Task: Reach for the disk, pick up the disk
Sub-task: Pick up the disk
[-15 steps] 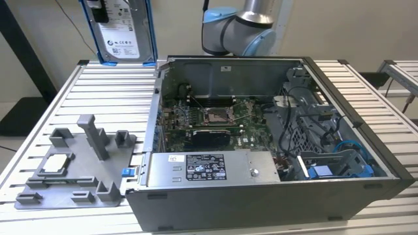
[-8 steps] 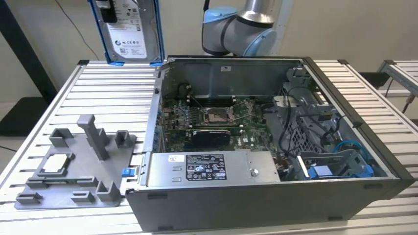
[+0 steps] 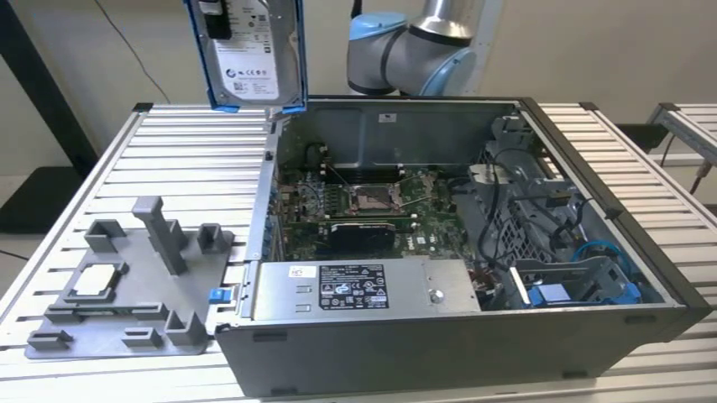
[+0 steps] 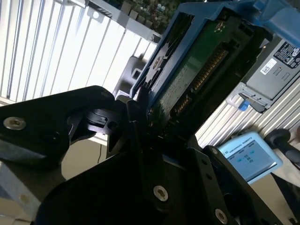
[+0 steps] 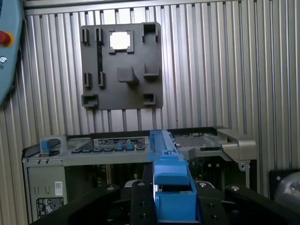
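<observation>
One grey tray (image 3: 107,334) is set on the desk (image 3: 180,151) at the exterior view's left. The disk (image 3: 252,50) is held high over the back corner of the open computer case (image 3: 448,357), gripped tight by the end effector (image 4: 159,126).

A rectangular silver metal disk (image 3: 252,54) with a white printed label and bright blue plastic rails is hanging upright in the air, clear of everything below it. Its lower edge is hovering just above the back corner of an open dark grey metal computer case (image 3: 448,357), on the exterior view's left. The case is lying on its side on a ribbed aluminium table (image 3: 168,151), showing a green motherboard (image 3: 358,201), a silver box-shaped power supply (image 3: 358,290) and a blue plastic bracket (image 3: 560,294). A grey and light blue robot arm (image 3: 409,54) is rising behind the case. Beside the case, on the exterior view's left, a grey plastic fixture plate (image 3: 134,323) is resting on the table, carrying a small silver-white square chip (image 3: 99,277).
</observation>
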Available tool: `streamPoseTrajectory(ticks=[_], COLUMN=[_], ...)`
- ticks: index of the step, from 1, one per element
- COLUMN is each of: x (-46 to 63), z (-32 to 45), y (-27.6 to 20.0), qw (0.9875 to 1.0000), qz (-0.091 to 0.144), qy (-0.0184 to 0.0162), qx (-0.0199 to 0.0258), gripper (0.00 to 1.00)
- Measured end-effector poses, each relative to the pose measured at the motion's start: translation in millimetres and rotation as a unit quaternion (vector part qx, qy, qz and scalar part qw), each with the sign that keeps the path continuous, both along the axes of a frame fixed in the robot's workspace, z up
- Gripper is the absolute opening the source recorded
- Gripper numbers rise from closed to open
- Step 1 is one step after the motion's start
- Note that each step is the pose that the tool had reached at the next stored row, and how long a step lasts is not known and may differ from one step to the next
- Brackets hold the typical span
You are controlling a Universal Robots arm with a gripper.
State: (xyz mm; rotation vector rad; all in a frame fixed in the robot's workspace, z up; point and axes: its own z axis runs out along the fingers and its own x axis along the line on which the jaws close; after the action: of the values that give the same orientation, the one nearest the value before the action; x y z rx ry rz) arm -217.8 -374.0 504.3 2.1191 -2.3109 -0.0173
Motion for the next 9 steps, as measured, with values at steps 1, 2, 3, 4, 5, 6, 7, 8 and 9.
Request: streamPoseTrajectory(ticks=[1, 2, 3, 4, 5, 6, 7, 8, 9], x=[3.4, 6.6, 10.2, 13.6, 17.2, 21.0, 24.6, 28.3, 32.3], z=[-0.1, -0.1, 0.0, -0.1, 0.0, -0.1, 0.0, 0.0, 0.0], y=[0.0, 0.0, 0.0, 0.0, 0.0, 0.0, 0.0, 0.0, 0.0], qw=[1.0, 1.0, 1.0, 1.0, 1.0, 1.0, 1.0, 1.0, 1.0], qz=[0.0, 0.0, 0.0, 0.0, 0.0, 0.0, 0.0, 0.0, 0.0], qy=[-0.0001, -0.0001, 0.0, 0.0, 0.0, -0.0001, 0.0, 0.0, 0.0], qx=[0.0001, 0.0, 0.0, 0.0, 0.0, 0.0, 0.0, 0.0, 0.0], gripper=[0.0, 0.0, 0.0, 0.0, 0.0, 0.0, 0.0, 0.0, 0.0])
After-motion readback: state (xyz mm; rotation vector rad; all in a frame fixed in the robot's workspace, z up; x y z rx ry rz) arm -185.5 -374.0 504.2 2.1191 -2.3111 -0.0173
